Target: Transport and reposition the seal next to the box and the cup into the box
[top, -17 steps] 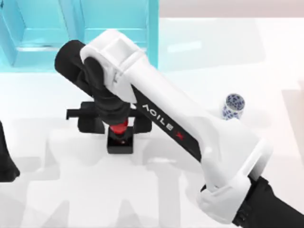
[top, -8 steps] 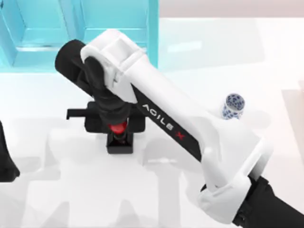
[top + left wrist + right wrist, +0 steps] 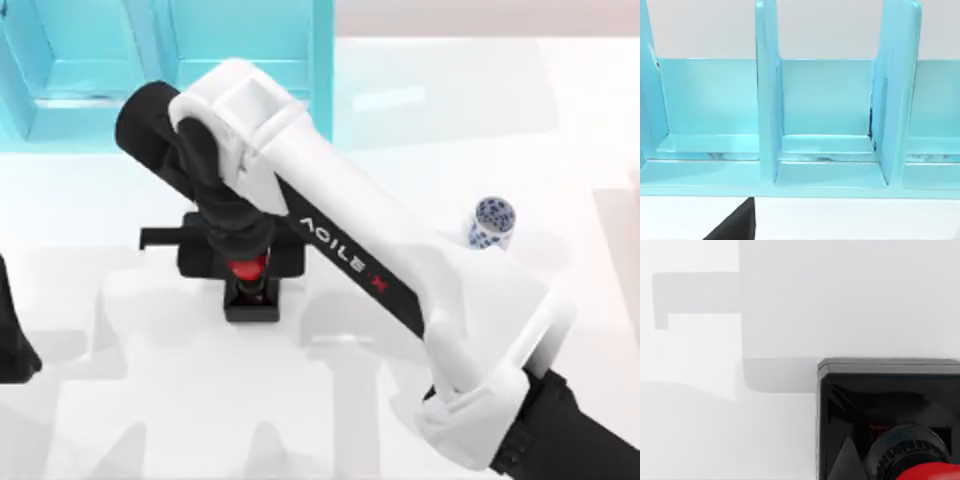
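Your right arm reached across the table from the lower right toward the left of centre, and its right gripper sat directly over the seal. The dark fingers came down on either side of the red knob and appeared clamped on it, with the black square base showing just below them. In the right wrist view you had the seal close up, its black base filling the corner and the ribbed red knob at the edge, over bare white table.

The cup, white with a blue pattern, lay well apart from the seal on the table's right side, partly behind the right arm.

The turquoise box stood along the far left edge of the table, beyond the seal. The left wrist view faced its open compartments, separated by upright dividers.

Your left arm was parked at the left edge; you could not tell whether its fingers were apart or together.
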Controlling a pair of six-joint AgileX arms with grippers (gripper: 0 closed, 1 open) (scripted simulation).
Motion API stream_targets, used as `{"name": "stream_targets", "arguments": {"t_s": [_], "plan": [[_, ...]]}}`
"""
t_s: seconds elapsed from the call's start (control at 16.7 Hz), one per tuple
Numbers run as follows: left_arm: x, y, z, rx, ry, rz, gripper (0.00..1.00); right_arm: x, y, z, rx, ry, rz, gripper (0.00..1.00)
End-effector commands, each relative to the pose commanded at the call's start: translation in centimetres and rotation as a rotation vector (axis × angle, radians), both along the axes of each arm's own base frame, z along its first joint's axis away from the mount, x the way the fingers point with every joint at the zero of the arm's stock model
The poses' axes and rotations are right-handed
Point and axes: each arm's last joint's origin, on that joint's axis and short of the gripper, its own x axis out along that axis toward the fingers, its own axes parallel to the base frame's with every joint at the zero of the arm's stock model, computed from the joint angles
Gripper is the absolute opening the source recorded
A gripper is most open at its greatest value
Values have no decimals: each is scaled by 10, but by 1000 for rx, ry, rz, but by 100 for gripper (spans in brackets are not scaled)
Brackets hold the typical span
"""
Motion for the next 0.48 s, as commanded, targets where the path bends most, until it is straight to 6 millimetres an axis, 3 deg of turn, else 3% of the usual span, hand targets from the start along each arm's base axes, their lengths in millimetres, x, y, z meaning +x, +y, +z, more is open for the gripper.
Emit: {"name": "stream_targets", "arguments": {"t_s": [0.48], "plan": [[0,0,0,0,0,0,100,20,-17,53,19,-18,-1,0]]}}
